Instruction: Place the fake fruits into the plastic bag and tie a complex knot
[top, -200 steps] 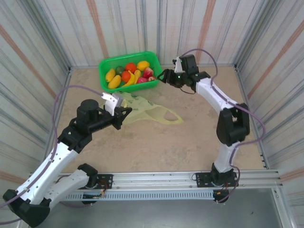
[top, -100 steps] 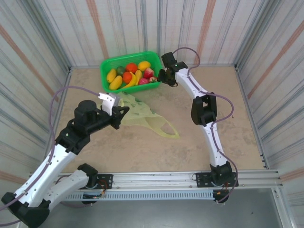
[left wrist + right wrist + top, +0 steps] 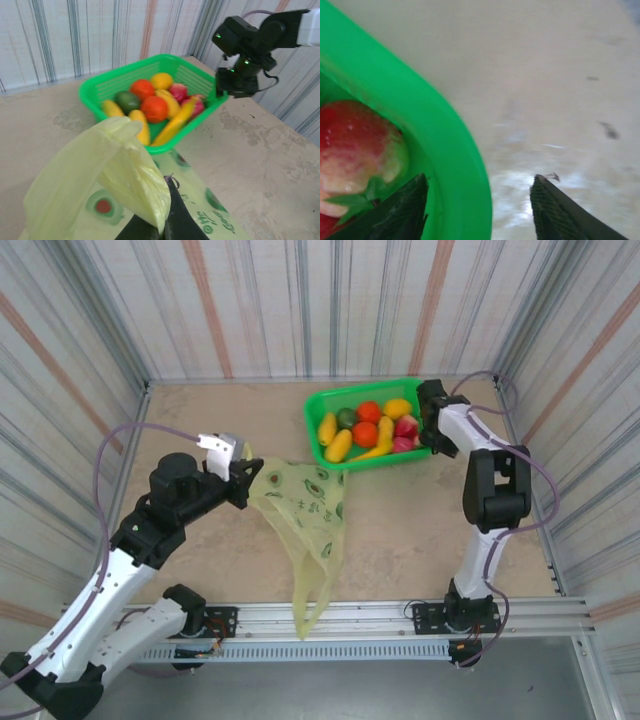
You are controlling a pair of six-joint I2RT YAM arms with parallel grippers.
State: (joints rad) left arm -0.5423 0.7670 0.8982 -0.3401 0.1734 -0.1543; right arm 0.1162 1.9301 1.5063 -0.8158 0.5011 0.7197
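The right gripper (image 3: 480, 202) straddles the rim of the green basket (image 3: 445, 130) — one dark finger (image 3: 400, 207) inside the wall, the other outside over the blurred beige table (image 3: 560, 75), jaws apart. A red strawberry (image 3: 360, 145) with green leaves lies just beside the inner finger.

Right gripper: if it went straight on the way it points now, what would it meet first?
Probably the rim of the green basket: the right gripper straddles it, one finger inside beside a strawberry, the other outside over the table. How near the rim is, the blur hides.
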